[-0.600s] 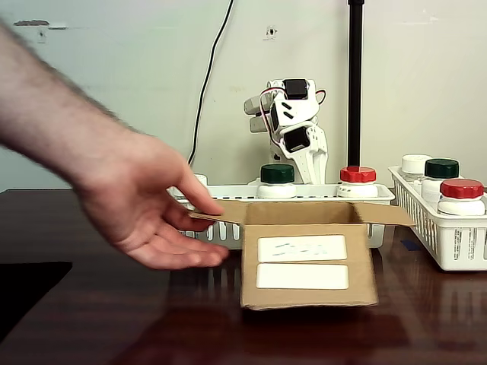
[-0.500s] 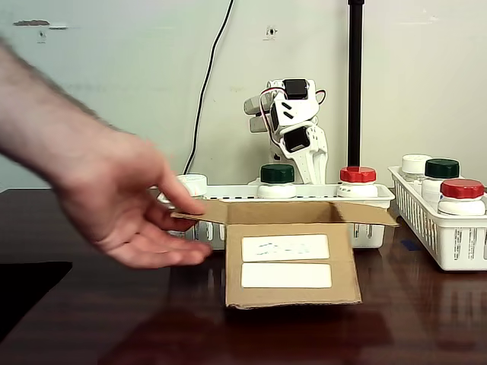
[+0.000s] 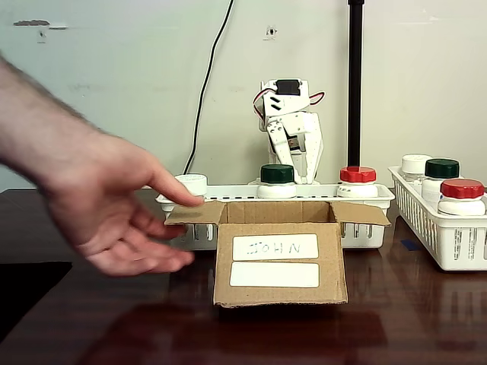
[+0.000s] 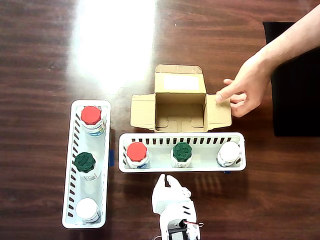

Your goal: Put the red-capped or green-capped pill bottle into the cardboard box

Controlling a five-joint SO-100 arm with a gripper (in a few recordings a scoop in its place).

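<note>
The brown cardboard box stands open on the dark table, its two white labels facing the fixed view. A person's hand touches one of its side flaps. Right behind the box, a red-capped pill bottle stands in a long white basket, with a green-capped bottle beside it. My white gripper hangs behind that basket, between the two bottles. It looks shut and holds nothing.
A white-capped bottle stands in the same basket. A second white basket to the side holds red-capped, green-capped and white-capped bottles. A black pole rises behind the arm. A black mat lies under the person's forearm.
The hand has slid the box leftward in the fixed view. My arm has turned so that it faces the camera more squarely.
</note>
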